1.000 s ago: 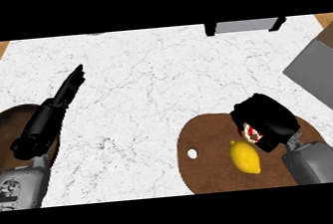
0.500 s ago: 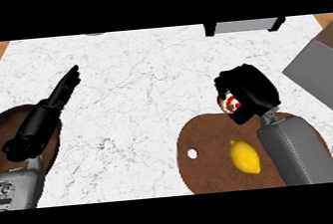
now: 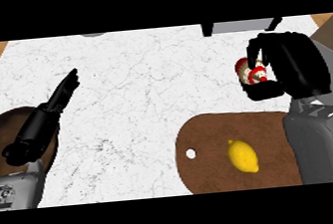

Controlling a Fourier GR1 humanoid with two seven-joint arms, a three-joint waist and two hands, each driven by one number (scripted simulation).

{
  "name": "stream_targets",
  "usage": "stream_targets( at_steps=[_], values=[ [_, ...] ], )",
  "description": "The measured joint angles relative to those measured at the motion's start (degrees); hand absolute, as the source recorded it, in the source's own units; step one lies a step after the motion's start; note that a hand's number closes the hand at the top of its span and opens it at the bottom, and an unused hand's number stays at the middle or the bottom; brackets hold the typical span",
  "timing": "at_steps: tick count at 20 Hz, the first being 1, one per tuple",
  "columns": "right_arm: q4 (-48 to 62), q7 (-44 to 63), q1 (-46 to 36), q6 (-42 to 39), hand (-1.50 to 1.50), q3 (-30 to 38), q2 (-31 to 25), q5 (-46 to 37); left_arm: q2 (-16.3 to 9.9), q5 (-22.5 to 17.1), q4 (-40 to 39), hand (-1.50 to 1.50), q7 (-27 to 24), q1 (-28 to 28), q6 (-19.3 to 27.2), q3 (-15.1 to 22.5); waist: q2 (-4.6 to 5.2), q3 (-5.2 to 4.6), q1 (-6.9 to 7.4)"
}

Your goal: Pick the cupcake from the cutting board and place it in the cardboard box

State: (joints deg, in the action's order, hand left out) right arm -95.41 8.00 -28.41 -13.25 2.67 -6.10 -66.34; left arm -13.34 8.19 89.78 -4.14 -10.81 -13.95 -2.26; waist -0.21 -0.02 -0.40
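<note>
Head view: right hand (image 3: 292, 65) curled round the cupcake (image 3: 251, 72), off the cutting board (image 3: 210, 150); boxing remains. Left hand (image 3: 56, 101) open, empty.

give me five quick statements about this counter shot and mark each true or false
1. The right hand is curled round the cupcake. True.
2. The cupcake sits on the cutting board. False: it is held up over the white counter, beyond the board's far edge.
3. A lemon lies on the cutting board. True.
4. The left hand is holding the lemon. False: it holds nothing, fingers straight, at the view's left over the counter.
5. The lemon touches the board's small hole. False: brown board shows between them.
</note>
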Motion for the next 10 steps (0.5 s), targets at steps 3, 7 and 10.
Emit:
stream_targets(
  at_steps=[3,7,10],
  values=[
    [-0.5,4.0,-2.8,0.4,1.5,5.6,-0.6,1.5,0.0,0.2,-0.4,0.0,-0.3,-0.3,-0.1,0.0,0.09,0.01,0.1],
    [2.3,6.2,-5.6,1.8,1.5,12.4,-3.9,3.4,-0.1,0.3,-0.6,0.0,-0.1,-1.0,-0.3,-0.1,0.2,0.01,0.34],
    [7.3,6.3,-9.3,2.2,1.5,17.7,-8.1,5.7,0.3,0.7,0.1,0.0,0.4,-0.9,-0.2,0.2,0.28,0.03,0.62]
  ],
)
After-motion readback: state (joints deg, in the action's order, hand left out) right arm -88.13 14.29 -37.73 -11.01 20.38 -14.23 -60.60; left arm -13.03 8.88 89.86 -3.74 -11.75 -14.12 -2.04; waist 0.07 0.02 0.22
